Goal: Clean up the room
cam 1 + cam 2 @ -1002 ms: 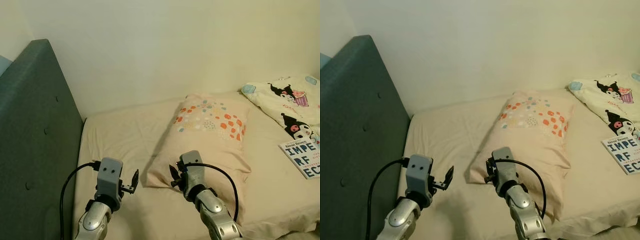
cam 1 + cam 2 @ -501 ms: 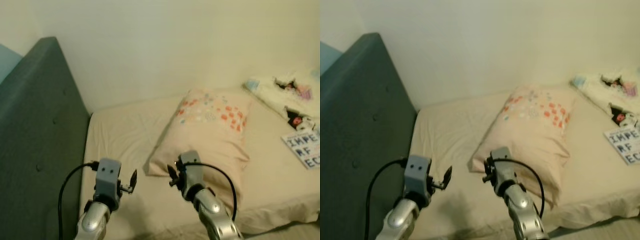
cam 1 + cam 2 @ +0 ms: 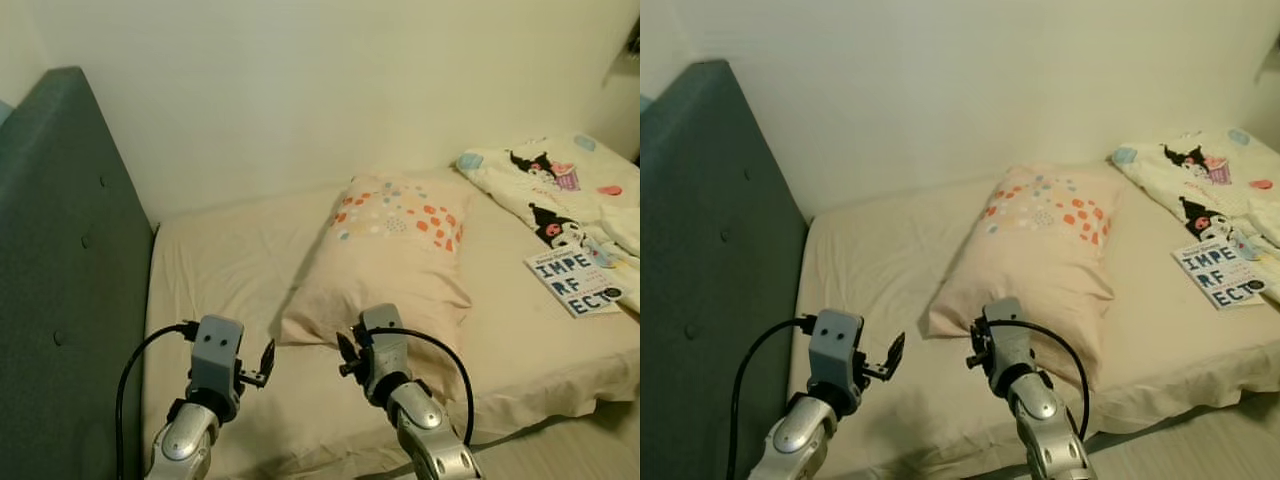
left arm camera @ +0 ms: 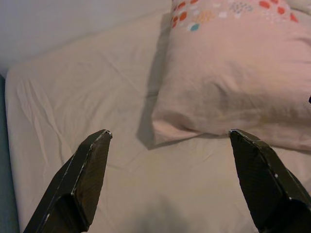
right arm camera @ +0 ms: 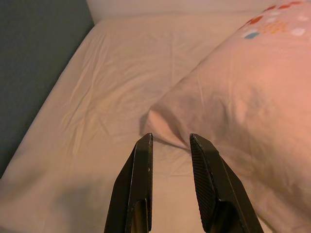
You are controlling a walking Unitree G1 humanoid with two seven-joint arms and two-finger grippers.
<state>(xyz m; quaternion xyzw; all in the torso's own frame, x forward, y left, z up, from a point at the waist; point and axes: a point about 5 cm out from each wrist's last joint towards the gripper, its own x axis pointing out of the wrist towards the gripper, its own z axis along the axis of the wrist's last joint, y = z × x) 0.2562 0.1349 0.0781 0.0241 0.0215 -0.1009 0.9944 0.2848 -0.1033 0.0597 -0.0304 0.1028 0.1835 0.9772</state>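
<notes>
Step, I judge: lining up on peach dotted fabric pillow (image 3: 385,255). Left gripper (image 4: 170,141) spread wide; right gripper (image 5: 171,141) narrowly parted, empty. Next I reach forward, pinch corner.

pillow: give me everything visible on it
The pillow is pale pink, soft fabric, with orange, blue and grey dots across its far end. It lies flat on the beige sheet, skewed, its near corner toward the headboard. It looks plump and a bit creased. Nothing grips it: the right gripper hovers just off its near corner, fingers narrowly parted; the left gripper is wide open beside it.
</notes>
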